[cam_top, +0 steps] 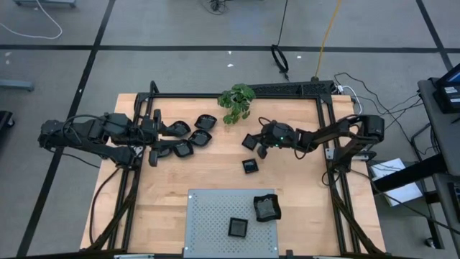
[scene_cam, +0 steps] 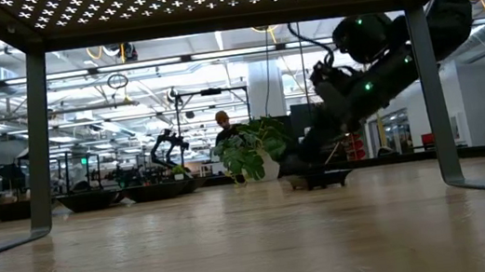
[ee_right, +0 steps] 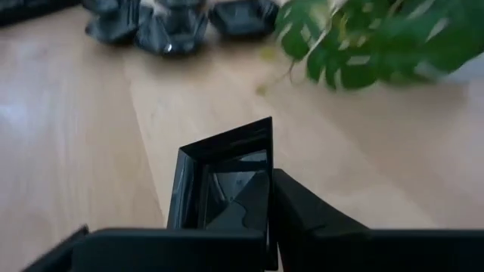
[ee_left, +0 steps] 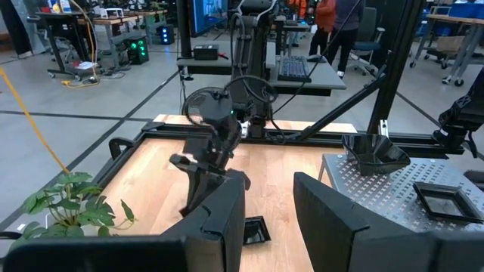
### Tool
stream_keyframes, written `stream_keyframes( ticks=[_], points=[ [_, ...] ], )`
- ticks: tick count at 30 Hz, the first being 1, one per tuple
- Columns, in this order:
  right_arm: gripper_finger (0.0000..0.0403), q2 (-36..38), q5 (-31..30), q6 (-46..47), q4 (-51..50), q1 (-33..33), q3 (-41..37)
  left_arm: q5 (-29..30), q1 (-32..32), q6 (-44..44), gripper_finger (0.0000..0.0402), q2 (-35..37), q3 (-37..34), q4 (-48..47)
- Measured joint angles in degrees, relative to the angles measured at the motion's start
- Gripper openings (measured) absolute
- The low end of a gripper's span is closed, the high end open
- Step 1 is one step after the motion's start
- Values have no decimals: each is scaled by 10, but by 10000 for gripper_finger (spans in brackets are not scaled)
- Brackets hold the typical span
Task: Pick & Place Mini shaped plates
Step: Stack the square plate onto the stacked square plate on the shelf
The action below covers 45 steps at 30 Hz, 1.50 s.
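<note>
Several mini shaped plates point(cam_top: 192, 135), small glossy black dishes, lie bunched on the wooden table at the left, just in front of my left gripper point(cam_top: 154, 134). That gripper is open and holds nothing. My right gripper point(cam_top: 257, 146) is at mid-table below the plant and is shut on a square plate point(cam_top: 249, 142). Another square plate point(cam_top: 250, 166) lies flat on the wood just nearer. Two more plates point(cam_top: 267, 208) point(cam_top: 238, 227) rest on the grey perforated panel point(cam_top: 208, 216). My right gripper pinches the square plate's side wall point(ee_right: 265, 162), one finger point(ee_right: 302, 215) outside it and the other apparently inside the dish. The fingers come slanting down from the table's right side. The plate sits tilted; I cannot tell whether its low edge touches the wood.
A green leafy plant point(cam_top: 237, 101) stands at the far edge, close behind my right gripper. A black frame point(cam_top: 237, 92) runs along the table's far and side edges. The panel stands raised on legs point(scene_cam: 37, 144) at the near edge. Bare wood lies between the plates and the panel.
</note>
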State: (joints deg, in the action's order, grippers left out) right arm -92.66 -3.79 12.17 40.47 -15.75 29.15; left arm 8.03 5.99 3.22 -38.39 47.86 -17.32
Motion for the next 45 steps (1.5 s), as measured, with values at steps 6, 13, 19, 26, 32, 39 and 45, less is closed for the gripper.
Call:
stream_keyframes(
  ticks=[6,13,19,26,32,39,45],
  points=[
    [3,56,-9,0,5,0,0,0,0,0,120,0,0,0],
    [3,135,7,2,39,10,0,0,0,0,120,0,0,0],
    [4,192,95,7,52,36,0,0,0,0,120,0,0,0],
    [4,235,161,21,57,123,29,0,0,0,120,0,0,0],
    [4,233,153,-24,5,243,113,0,0,0,120,0,0,2],
    [4,155,17,-35,-194,378,237,0,0,0,120,0,0,5],
    [4,63,-53,-24,-330,449,374,0,0,0,120,0,0,5]
  ],
)
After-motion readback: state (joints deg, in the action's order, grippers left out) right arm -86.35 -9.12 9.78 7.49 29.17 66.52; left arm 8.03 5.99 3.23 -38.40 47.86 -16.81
